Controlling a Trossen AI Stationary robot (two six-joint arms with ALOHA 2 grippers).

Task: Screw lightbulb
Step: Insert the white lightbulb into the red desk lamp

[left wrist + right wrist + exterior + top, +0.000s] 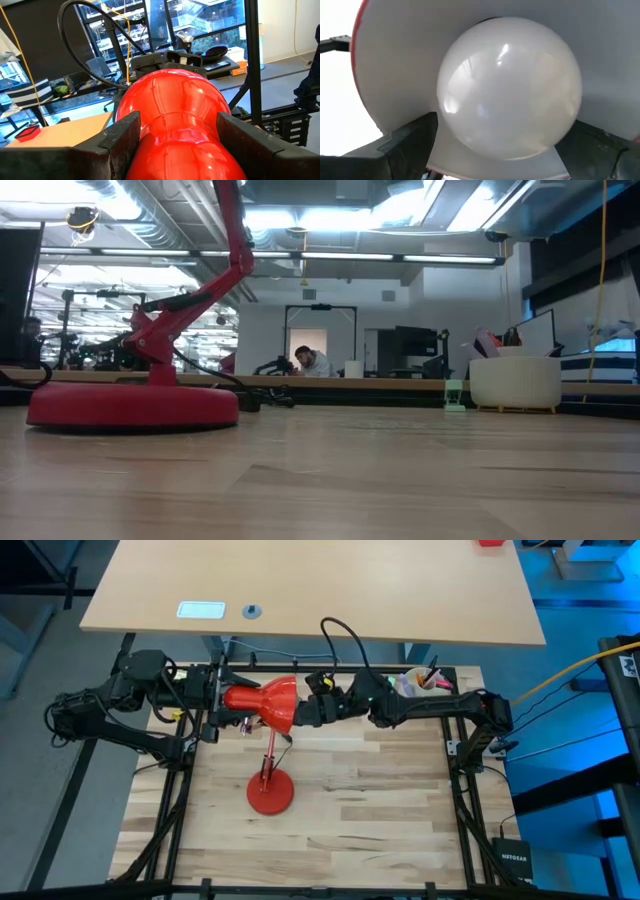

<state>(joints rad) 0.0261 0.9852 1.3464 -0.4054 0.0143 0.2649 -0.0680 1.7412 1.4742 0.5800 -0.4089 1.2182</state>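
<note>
You have the red desk lamp standing on the wooden tabletop, its round base near the middle and its stem leaning up toward the far edge, where the red shade hangs sideways. Your left gripper is clamped on the narrow neck of the shade, and its dark fingers press the glossy red on both sides. Your right gripper sits at the shade's open mouth, facing in. Its fingers stand spread wide on either side of the lightbulb, released rather than gripping it. The lightbulb sits inside the shade's white interior, its round frosted end facing out. A white cup of pens stands by the far right corner of the tabletop.
</note>
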